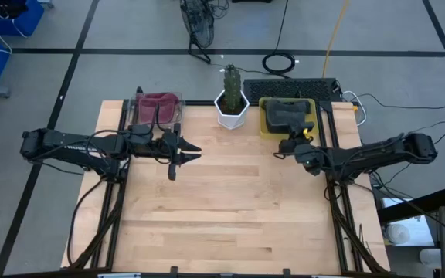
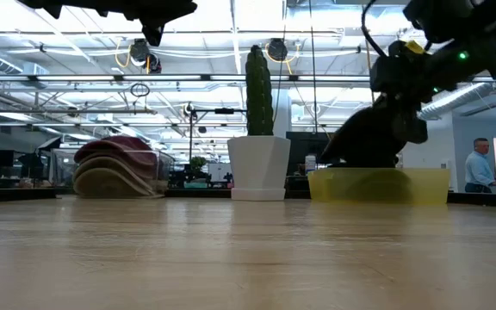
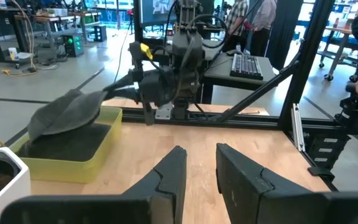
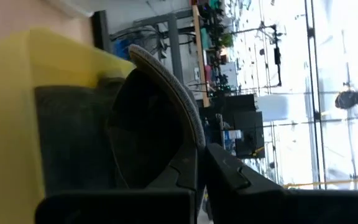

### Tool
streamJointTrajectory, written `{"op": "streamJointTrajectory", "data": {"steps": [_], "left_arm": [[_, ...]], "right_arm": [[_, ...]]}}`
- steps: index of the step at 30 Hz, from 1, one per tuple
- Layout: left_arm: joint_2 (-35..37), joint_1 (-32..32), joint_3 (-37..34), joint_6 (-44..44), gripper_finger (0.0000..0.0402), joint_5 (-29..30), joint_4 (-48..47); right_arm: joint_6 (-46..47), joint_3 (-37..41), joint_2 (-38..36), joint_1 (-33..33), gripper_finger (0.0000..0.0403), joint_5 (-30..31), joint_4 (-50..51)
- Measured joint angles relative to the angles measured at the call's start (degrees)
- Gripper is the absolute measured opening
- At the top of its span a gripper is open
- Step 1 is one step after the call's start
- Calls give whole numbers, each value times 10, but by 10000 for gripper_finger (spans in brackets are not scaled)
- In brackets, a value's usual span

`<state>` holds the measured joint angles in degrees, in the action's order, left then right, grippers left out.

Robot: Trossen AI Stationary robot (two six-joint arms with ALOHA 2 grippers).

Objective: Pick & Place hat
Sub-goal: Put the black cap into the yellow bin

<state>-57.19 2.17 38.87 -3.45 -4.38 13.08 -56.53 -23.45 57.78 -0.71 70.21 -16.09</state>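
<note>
Over the yellow tray [image 1: 266,128] at the bench's far edge, the right gripper [image 1: 287,144] pinched a grey hat [image 3: 64,115] by its brim; that thin hold might have slipped. Left gripper [image 1: 178,158] waited, parted and empty.

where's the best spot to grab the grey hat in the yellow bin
By the brim. The grey hat sits tilted in the yellow bin, its thin brim edge sticking out over the rim on the side toward the table's front, so a pinch from that side probably works best. The right end effector is already shut on that brim. The left end effector hangs open by the red hats.
</note>
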Motion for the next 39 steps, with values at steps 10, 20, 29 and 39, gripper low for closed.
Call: {"op": "streamJointTrajectory", "data": {"steps": [10,20,29,39], "left_arm": [[0,0,0,1,90,0,0],[0,0,0,2,90,0,0],[0,0,0,2,90,0,0],[0,0,0,2,90,0,-1]], "right_arm": [[34,88,-3,-8,4,-71,-41],[17,97,0,-9,70,69,-234],[25,95,-3,61,141,79,-266],[10,32,-3,108,214,96,-323]]}}
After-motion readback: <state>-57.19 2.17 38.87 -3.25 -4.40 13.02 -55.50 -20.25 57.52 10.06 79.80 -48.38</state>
